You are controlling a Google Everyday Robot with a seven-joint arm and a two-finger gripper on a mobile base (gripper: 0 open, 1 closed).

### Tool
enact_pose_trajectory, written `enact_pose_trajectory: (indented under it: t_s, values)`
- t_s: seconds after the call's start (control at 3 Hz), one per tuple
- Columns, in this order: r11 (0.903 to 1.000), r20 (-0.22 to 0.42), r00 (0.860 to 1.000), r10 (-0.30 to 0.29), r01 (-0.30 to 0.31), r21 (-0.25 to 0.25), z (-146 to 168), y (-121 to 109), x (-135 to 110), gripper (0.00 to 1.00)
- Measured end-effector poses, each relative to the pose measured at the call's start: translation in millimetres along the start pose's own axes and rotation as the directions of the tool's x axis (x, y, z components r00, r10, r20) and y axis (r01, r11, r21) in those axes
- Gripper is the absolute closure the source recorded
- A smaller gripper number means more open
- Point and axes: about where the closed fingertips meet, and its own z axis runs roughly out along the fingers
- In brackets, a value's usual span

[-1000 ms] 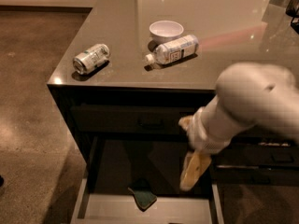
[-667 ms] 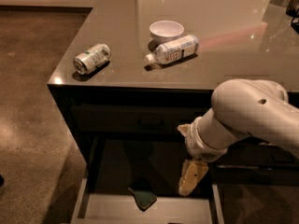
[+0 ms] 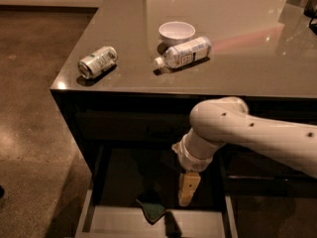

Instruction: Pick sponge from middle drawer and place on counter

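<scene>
The middle drawer [image 3: 115, 223] is pulled open below the counter [image 3: 242, 38], showing its pale grey floor and dark sides. The sponge [image 3: 151, 210], dark green on top, lies on the drawer floor near the middle. My gripper [image 3: 188, 191] points down into the open drawer, just right of the sponge and slightly above it, not touching it. The white arm reaches in from the right across the cabinet front.
On the counter stand a white bowl [image 3: 177, 32], a plastic bottle lying on its side [image 3: 185, 52] and a tipped can [image 3: 97, 61] near the left edge. Brown floor [image 3: 29, 108] lies left of the cabinet.
The arm has dropped lower and the gripper has moved left and slightly down into the drawer, closer to the sponge. The sponge has not moved.
</scene>
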Motion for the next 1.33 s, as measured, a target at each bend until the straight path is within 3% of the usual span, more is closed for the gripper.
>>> enact_pose_trajectory:
  t_s: [0.33,0.67,1.0,1.33]
  values:
    - [0.9987,0.037,0.999,0.022,-0.02,-0.047,82.5,-0.4,18.9,0.0]
    - [0.9974,0.137,0.988,0.072,-0.07,-0.014,136.4,11.6,34.9,0.0]
    - [0.9928,0.178,0.979,0.096,-0.107,0.054,138.6,-4.5,36.4,0.0]
    - [0.99,0.259,0.959,0.117,-0.134,0.046,152.7,-4.1,21.9,0.0]
